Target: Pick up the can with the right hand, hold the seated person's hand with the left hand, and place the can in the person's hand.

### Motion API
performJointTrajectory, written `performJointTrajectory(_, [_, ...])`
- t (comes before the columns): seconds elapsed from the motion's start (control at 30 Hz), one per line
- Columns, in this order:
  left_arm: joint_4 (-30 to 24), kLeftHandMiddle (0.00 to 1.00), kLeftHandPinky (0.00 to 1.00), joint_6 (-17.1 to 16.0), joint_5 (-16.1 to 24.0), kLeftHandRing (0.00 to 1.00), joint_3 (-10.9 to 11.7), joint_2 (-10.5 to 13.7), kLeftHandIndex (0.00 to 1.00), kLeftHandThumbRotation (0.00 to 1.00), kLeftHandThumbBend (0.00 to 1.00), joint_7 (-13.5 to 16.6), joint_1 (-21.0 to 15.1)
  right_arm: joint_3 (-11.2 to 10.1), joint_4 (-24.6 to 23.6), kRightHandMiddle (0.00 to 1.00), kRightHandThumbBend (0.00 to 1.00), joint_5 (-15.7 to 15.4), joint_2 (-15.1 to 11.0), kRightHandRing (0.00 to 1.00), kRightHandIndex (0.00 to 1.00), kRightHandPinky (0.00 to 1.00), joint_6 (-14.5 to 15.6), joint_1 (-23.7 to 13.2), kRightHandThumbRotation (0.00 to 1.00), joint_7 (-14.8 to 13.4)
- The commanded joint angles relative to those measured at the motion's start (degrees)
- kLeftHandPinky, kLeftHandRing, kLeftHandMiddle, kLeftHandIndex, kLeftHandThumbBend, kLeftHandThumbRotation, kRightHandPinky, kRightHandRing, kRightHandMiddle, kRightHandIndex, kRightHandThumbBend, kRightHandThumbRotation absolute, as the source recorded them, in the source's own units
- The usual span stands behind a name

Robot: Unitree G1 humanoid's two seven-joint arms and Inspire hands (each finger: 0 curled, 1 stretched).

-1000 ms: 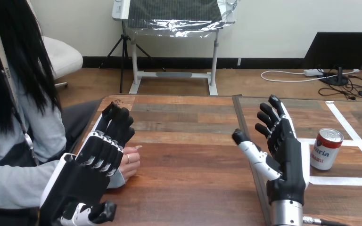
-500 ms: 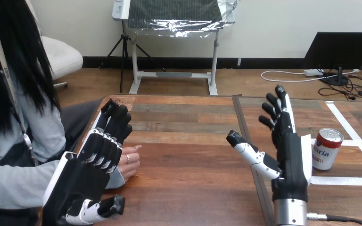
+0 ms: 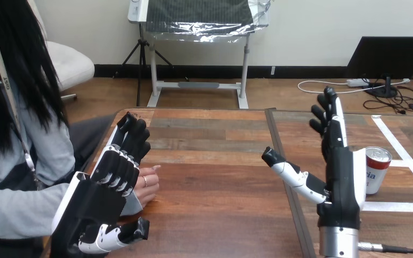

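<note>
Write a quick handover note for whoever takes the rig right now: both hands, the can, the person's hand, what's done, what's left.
Right hand: open, fingers straight up, thumb out, just left of the can; not gripping it.
Left hand: open, straight fingers over the person's hand; no curl round it seen.
Can: upright on the table, at its right side.
Person's hand: resting on the table at its left side.
Done: nothing yet; both hands are only in position.
Left: grasp the can, hold the person's hand, place the can in it.
</note>
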Motion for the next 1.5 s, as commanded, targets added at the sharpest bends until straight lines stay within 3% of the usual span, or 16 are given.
performJointTrajectory(0.0, [-2.02, 1.00, 1.00, -0.97, -0.65, 1.00, -0.73, 0.15, 1.00, 0.40, 1.00, -0.11, -2.70, -0.40, -4.17, 0.96, 1.00, -1.44, -1.06, 0.93, 0.98, 0.90, -1.57, -0.25, 0.47, -2.12])
performJointTrajectory(0.2, [-1.49, 1.00, 1.00, -1.31, -0.88, 1.00, -0.80, 0.28, 1.00, 0.40, 1.00, -0.36, -2.93, -1.20, -5.41, 0.95, 1.00, -2.06, -1.69, 0.94, 0.98, 0.91, -3.08, 0.74, 0.45, -4.03])
performJointTrajectory(0.47, [-1.64, 1.00, 1.00, -1.23, -1.01, 1.00, -0.96, 0.53, 1.00, 0.40, 1.00, -0.14, -2.73, -3.21, -6.85, 0.95, 1.00, -5.24, -3.06, 0.93, 0.98, 0.91, -5.14, 1.42, 0.43, -8.41])
performJointTrajectory(1.0, [-1.76, 1.00, 1.00, -0.56, -1.12, 1.00, -1.18, 0.65, 1.00, 0.41, 1.00, -0.01, -2.66, -6.47, -9.45, 0.94, 1.00, -11.35, -5.74, 0.92, 0.97, 0.91, -5.80, 2.28, 0.43, -17.65])
performJointTrajectory(1.47, [-1.36, 1.00, 1.00, -0.34, -1.98, 1.00, -1.02, 0.76, 1.00, 0.40, 1.00, -0.82, -2.88, -8.92, -7.77, 0.93, 1.00, -12.16, -9.01, 0.90, 0.95, 0.92, -6.33, 1.59, 0.40, -23.63])
